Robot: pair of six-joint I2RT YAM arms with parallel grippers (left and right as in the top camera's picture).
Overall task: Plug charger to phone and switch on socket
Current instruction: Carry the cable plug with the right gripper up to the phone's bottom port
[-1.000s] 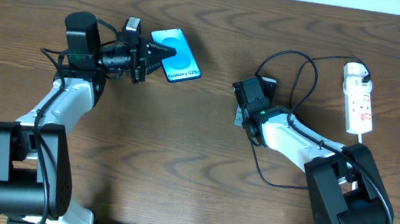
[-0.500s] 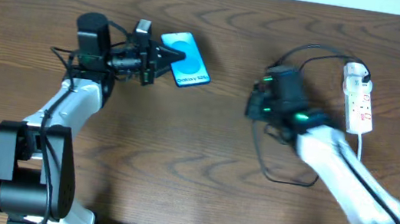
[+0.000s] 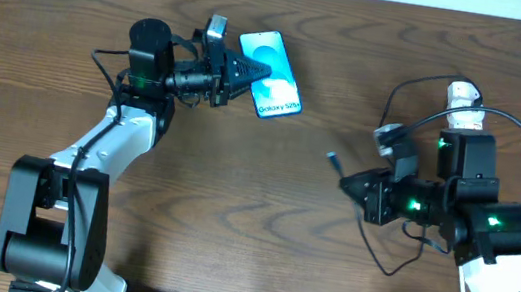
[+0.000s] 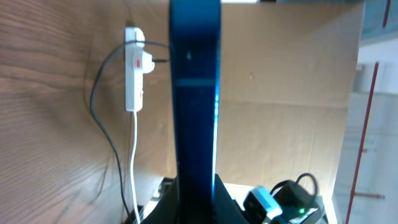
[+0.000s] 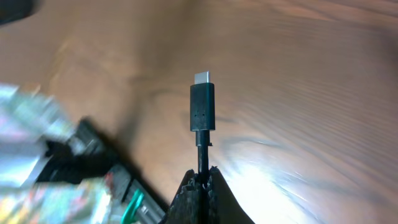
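The left fingers (image 3: pixel 236 68) are pinching the slim blue-screened smartphone (image 3: pixel 274 60) by one long side, steadying it over the brown wooden worktop (image 3: pixel 233 203). The right fingers (image 5: pixel 194 194) are clamping the thin black charger cable (image 5: pixel 202 106), apparently aiming its connector phoneward.

Dark wood-grain table (image 3: pixel 263 207), pale wall (image 4: pixel 286 56)

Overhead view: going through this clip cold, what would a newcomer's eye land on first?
The bright blue phone, clamped in the left gripper at the far part of the table, stands out first. Next comes the charger, its connector tip poking out of the shut right gripper and pointing roughly toward the phone.
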